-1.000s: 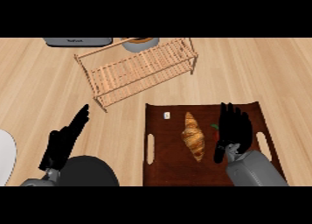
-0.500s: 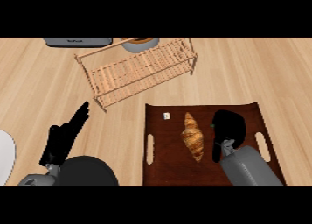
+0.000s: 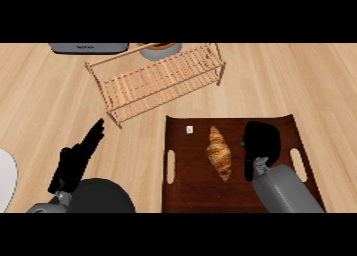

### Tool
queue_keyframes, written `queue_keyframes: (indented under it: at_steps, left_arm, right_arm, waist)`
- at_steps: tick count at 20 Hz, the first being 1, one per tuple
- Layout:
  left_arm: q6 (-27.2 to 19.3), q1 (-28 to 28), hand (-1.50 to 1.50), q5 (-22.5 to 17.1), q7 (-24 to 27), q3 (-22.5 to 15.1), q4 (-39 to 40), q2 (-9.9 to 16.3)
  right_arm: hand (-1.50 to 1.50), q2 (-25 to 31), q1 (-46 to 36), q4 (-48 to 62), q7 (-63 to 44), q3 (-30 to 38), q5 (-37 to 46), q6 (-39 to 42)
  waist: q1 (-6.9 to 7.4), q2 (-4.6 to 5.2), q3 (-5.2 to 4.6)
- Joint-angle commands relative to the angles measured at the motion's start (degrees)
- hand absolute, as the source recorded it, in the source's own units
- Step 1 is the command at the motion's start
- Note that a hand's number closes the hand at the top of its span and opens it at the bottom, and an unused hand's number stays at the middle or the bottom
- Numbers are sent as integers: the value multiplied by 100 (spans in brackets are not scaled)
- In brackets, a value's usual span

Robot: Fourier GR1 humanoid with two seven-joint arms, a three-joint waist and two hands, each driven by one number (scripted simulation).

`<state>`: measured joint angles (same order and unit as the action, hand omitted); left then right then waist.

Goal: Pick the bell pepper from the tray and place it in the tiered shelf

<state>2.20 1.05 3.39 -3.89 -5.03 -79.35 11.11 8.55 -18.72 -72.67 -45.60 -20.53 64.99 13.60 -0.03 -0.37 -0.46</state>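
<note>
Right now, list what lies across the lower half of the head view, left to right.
White plate → left hand → small white item on the tray → croissant → right hand, a sliver of green at its edge.

— Counter (image 3: 299,80): pale wood, plank grain, matt.
— Tiered shelf (image 3: 159,80) — light slatted wood. Tray (image 3: 196,192): dark brown wood, smooth, low sheen.
— Croissant (image 3: 220,154): golden, flaky crust. Both forearms: plain matt grey.

My right robot hand (image 3: 261,142) curled down over the tray (image 3: 273,201), hiding all but a green sliver of bell pepper (image 3: 241,144) beside the croissant (image 3: 220,153). My left robot hand (image 3: 77,159) rested open over the surface (image 3: 48,100).
</note>
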Motion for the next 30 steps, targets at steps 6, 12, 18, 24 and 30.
queue_keyframes:
  at_steps: [6, 12, 18, 24, 30]
  left_arm:
    - [134, 11, 0, 11, 28, 71, -61, 14]
    - [56, -79, 0, 81, 256, 152, 196, -27]
    - [162, -65, 0, 18, 74, 204, 45, 11]
    - [250, -79, 0, -7, 96, 234, -42, 44]
    - [276, -22, 0, 99, 102, 155, 115, -80]
  right_arm:
    - [150, 65, 78, -1059, 1126, -143, -415, 141]
    - [150, 513, 17, -2825, 1545, 306, -1245, 1135]
    - [150, 675, -380, -3843, 1375, 1014, -1402, 1220]
    - [150, -89, -1494, -3917, 722, 1630, -1804, 961]
    - [150, 17, -3202, -2617, 513, 2203, -1885, 1057]
  waist:
    - [-11, 26, 47]
    - [-76, 9, 42]
    - [-41, 16, 44]
    - [30, 29, 43]
    - [58, 43, 42]
